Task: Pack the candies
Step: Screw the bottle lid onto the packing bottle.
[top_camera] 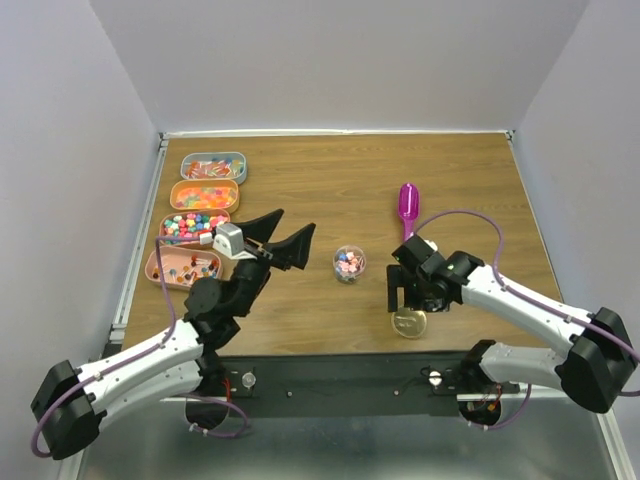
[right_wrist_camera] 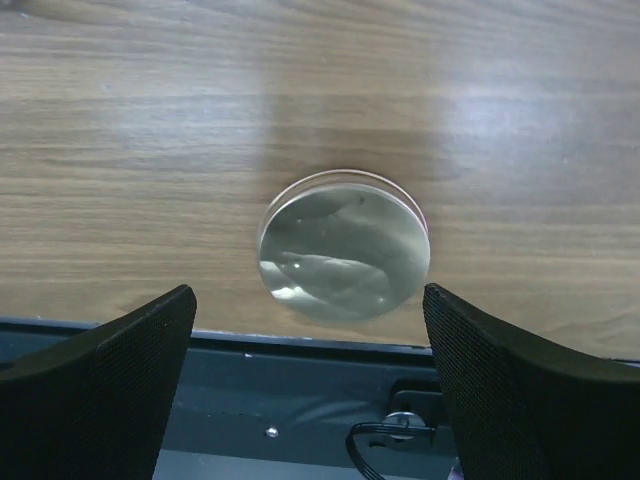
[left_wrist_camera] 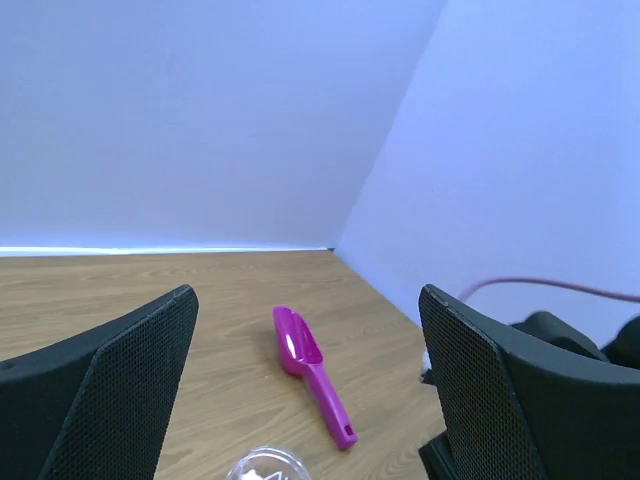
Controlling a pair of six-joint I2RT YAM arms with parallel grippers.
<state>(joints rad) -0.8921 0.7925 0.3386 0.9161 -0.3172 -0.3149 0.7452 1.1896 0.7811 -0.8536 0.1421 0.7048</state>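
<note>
The candies (top_camera: 196, 224) lie sorted in several oval trays at the left edge of the table. A few more sit in a small clear jar (top_camera: 349, 263) at mid-table; its rim (left_wrist_camera: 268, 466) shows at the bottom of the left wrist view. My left gripper (top_camera: 298, 221) hangs open and empty just left of the jar, above the table (left_wrist_camera: 308, 300). My right gripper (top_camera: 403, 300) is open and empty, pointing down over the round lid (top_camera: 409, 323). The lid (right_wrist_camera: 345, 245) lies flat by the table's near edge, ahead of the fingers and apart from the right gripper (right_wrist_camera: 308, 291).
A magenta scoop (top_camera: 408, 205) lies on the table beyond my right arm, its handle toward me (left_wrist_camera: 312, 371). The trays (top_camera: 155, 262) line up front to back along the left edge. A dark metal rail (right_wrist_camera: 300, 400) runs beneath the near table edge. Walls enclose three sides.
</note>
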